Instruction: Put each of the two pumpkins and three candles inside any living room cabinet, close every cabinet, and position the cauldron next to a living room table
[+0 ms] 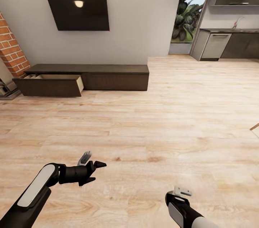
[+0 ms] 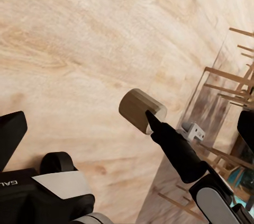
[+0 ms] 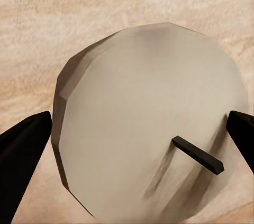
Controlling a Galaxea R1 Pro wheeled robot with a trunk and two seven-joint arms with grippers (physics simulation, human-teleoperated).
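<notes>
A tan candle (image 3: 143, 65) with a short black wick sits between the two black fingers of my right gripper (image 3: 138, 121), which is shut on it. From the left wrist view the same candle (image 2: 138, 106) hangs just above the wooden floor at the tip of that arm. My right gripper (image 1: 181, 194) is low at the front right. My left gripper (image 1: 94, 173) is open and empty at the front left. The dark-brown cabinet (image 1: 115, 73) stands against the far wall, its left drawer (image 1: 54, 82) pulled out. A greyish glass table (image 2: 203, 110) lies beyond the candle.
A dark TV (image 1: 77, 9) hangs above the cabinet. A brick fireplace (image 1: 12, 51) is at the far left. Grey kitchen units (image 1: 223, 44) stand at the back right beside a doorway with plants (image 1: 187, 16). Wooden chair frames (image 2: 233, 81) surround the glass table. Open wooden floor (image 1: 144, 123) stretches ahead.
</notes>
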